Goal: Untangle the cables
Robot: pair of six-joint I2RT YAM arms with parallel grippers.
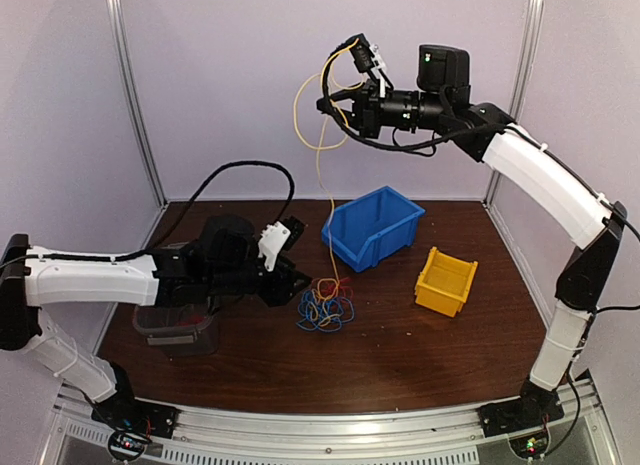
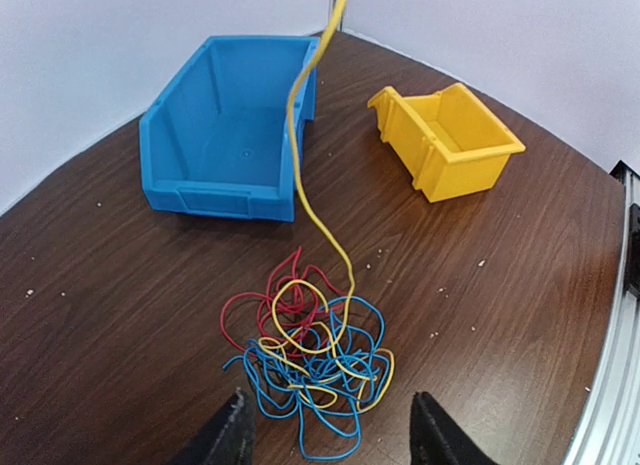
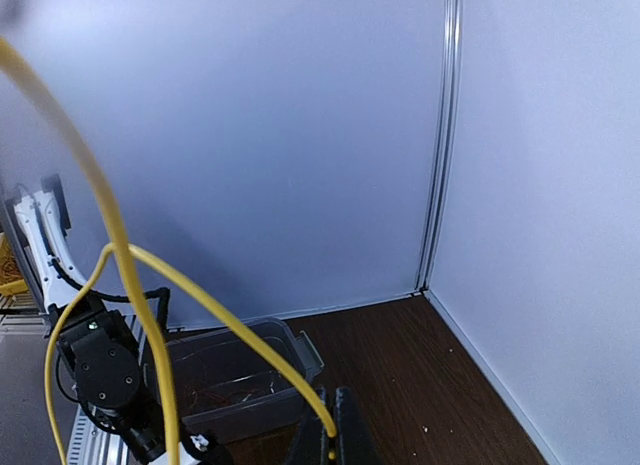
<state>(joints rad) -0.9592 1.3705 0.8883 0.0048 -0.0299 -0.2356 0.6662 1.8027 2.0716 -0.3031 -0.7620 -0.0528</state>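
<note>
**Holding the yellow cable (image 1: 319, 175) high over the tangle of cables (image 1: 325, 307)**

The right gripper (image 3: 329, 425), up at 12 o'clock in the top view, is pinched closed on the yellow cable. The cable's long axis drops almost straight toward 6 o'clock into the tangle of cables on the table (image 1: 400, 355). The left gripper (image 2: 328, 410) is the nearer one. Its jaws stand partly open and hold nothing, and the tangle lies just ahead at 12 o'clock in its wrist view. Pinning the pile there looks like the next need.

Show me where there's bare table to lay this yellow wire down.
The table is bare along its near edge, in front of the wire pile and yellow bin. Crowded between the left pincer, pile and blue bin.
</note>
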